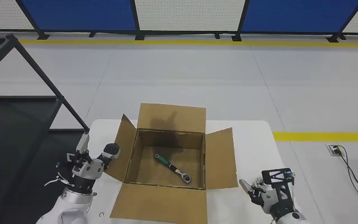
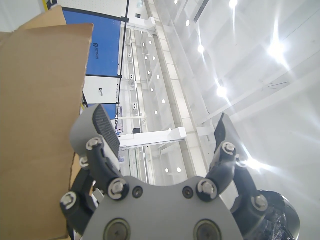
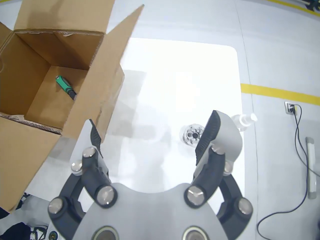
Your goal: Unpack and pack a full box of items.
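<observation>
- Between the two grippers, on a white table, sat an open cardboard box. All four flaps were folded outward, which left the inside free to reach from above.
- On the box floor lay a wrench with a green handle, the one item visible inside. It lay slantwise, well apart from both sets of fingers.
- The left gripper hung just outside the left flap, its fingers spread wide and holding nothing.
- In its own wrist view the left gripper pointed up toward the ceiling. The flap was just beside one finger; whether they touched could not be told.
- The right gripper hovered by a shiny metal part on the table beyond the right flap, fingers likewise wide apart and empty.
- In the right wrist view, one fingertip of the right gripper sat near the flap's edge. Past it, the wrench handle showed down in the box.
- Just beside the other right fingertip, a small clear bottle appeared to stand upright on the table, probably already unpacked.
- Both grippers, open and outside the box, read as a ready stance. The wrench seemed the next thing to lift out, with a straight-down reach between the tall walls.
</observation>
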Motion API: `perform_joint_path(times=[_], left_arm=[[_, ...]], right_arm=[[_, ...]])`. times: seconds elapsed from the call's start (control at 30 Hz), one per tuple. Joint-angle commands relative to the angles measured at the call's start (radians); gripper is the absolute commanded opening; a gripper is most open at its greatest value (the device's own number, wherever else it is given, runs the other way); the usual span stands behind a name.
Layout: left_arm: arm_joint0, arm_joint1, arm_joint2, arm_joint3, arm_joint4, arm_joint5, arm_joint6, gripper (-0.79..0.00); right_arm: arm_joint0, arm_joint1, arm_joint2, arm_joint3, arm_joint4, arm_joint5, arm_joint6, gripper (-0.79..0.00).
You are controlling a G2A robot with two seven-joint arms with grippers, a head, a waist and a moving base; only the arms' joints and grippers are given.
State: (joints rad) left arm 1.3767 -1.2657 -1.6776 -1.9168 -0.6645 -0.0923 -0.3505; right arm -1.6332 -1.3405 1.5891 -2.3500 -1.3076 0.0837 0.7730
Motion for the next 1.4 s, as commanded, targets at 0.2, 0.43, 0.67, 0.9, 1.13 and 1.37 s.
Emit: perform_joint_path(times=[0.2, 0.43, 0.67, 0.9, 1.13, 1.37], left_arm=[[-0.007, 0.001, 0.001, -0.01, 0.007, 0.006, 0.0, 0.0], [-0.004, 0.001, -0.024, -0.021, -0.017, -0.014, 0.02, 0.0], [0.003, 0.001, -0.049, -0.042, -0.054, -0.029, 0.023, 0.0], [0.019, 0.002, -0.055, -0.04, -0.061, -0.038, 0.012, 0.0], [0.027, 0.002, -0.068, -0.035, -0.077, -0.041, 0.012, 0.0], [0.028, 0.003, -0.067, -0.035, -0.074, -0.038, 0.007, 0.0]], right_arm=[[-0.135, -0.001, 0.102, 0.0, 0.112, 0.038, -0.033, 0.0], [-0.127, -0.001, 0.108, 0.019, 0.138, 0.098, 0.069, 0.0], [-0.127, -0.001, 0.108, 0.019, 0.138, 0.098, 0.069, 0.0], [-0.041, 0.002, 0.032, 0.11, 0.085, 0.059, 0.07, 0.0], [0.102, 0.003, -0.009, 0.33, 0.059, 0.075, 0.075, 0.0], [0.163, -0.002, -0.02, 0.465, 0.084, 0.131, -0.013, 0.0]])
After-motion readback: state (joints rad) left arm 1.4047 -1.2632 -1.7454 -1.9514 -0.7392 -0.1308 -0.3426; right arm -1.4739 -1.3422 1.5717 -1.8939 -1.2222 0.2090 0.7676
